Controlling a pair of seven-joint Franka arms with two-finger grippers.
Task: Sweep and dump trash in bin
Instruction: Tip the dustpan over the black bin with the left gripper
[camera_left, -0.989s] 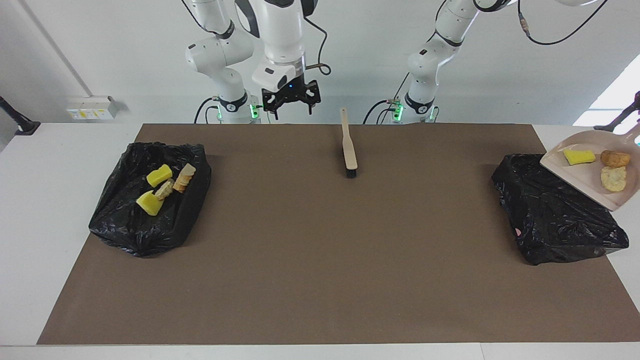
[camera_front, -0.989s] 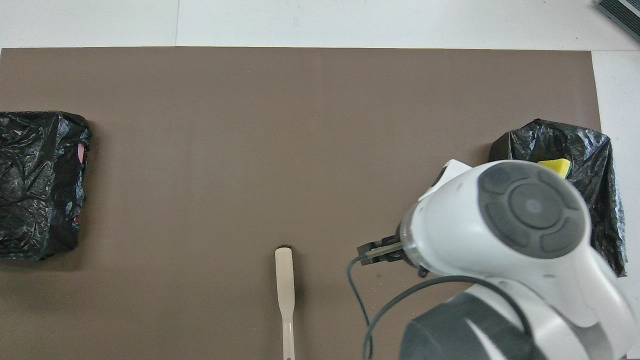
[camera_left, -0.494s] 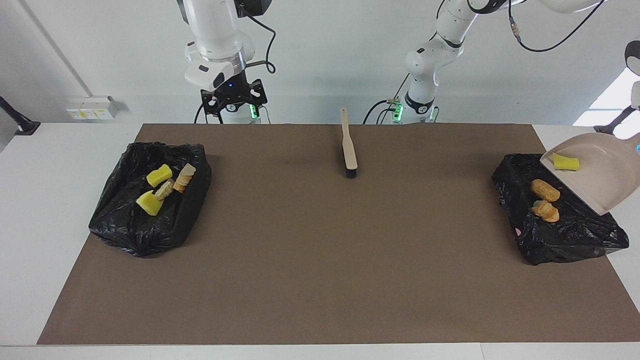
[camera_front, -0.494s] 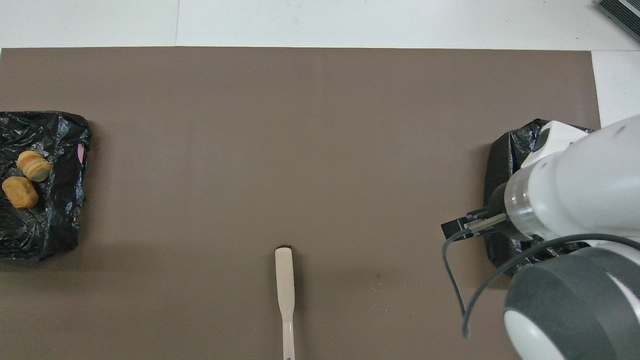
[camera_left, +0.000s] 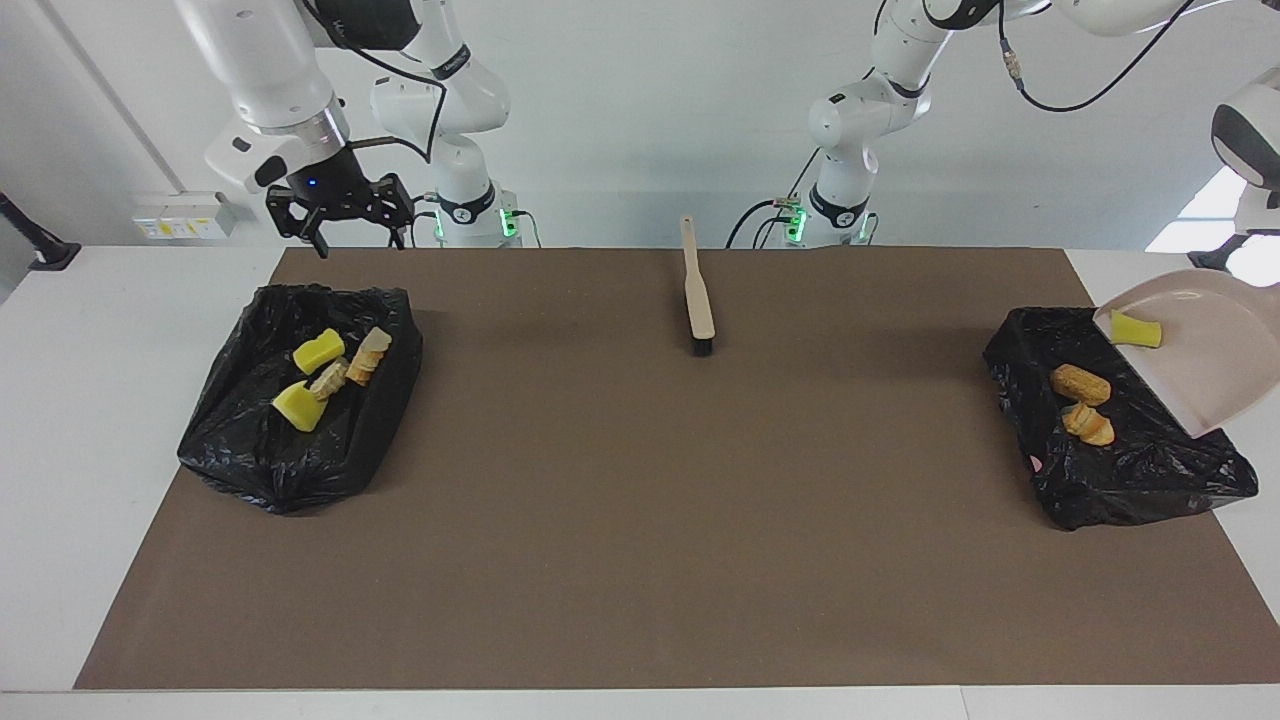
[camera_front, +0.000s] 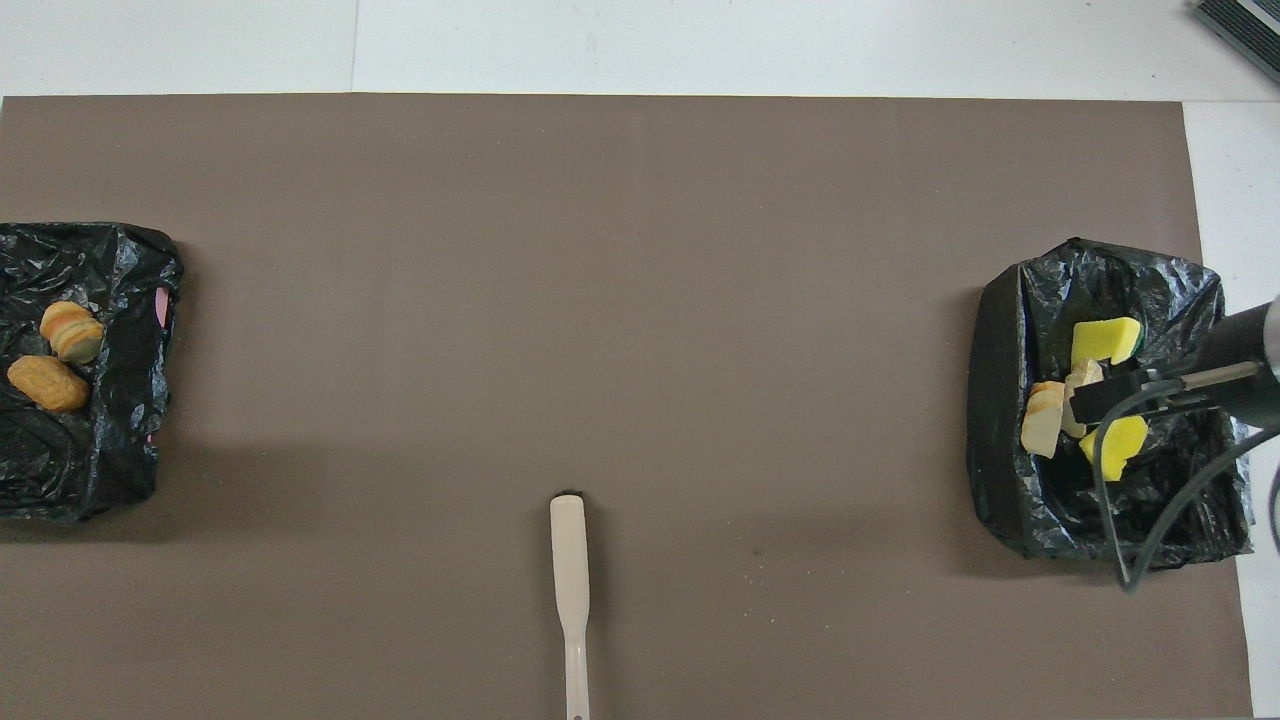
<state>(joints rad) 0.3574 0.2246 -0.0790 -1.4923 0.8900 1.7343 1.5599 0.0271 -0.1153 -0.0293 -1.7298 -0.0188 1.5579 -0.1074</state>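
Tipping now, at the left arm's end of the table: holding the beige dustpan aloft and slanted, lip down over the black-bagged bin. Got two bread lumps down on the plastic already, lying close together in the bin. Not done, though: look at the yellow sponge chunk, perched at one corner of the pan's lip, right over the bin. Can't see the left gripper itself, off past the frame's edge, but clenched tight, and judging by a pan hanging in mid-air, clenched on its handle. Over to the right gripper: spread wide, carrying nothing, moving over the second bin. Inside that one, more trash: sponge pieces and bread bits heaped together. Between the two bins, lying flat on the brown mat near the robots' edge, the brush, bristles pointing away from the robots, untouched by either arm. About that sponge: probably feather-light, soft and springy, a bit grippy against smooth plastic, hence likely to stick rather than slide. Calls for a steeper tilt or a small shake, not a pinch. If picking it up after all, squeeze gently across the flat faces; expect give, no breakage. Bread lumps likely light too, but crumbly, so better poured than pinched. Keep the hold on the pan's handle firm and the lip inside the bin's rim, lest the chunk bounce out onto the mat.
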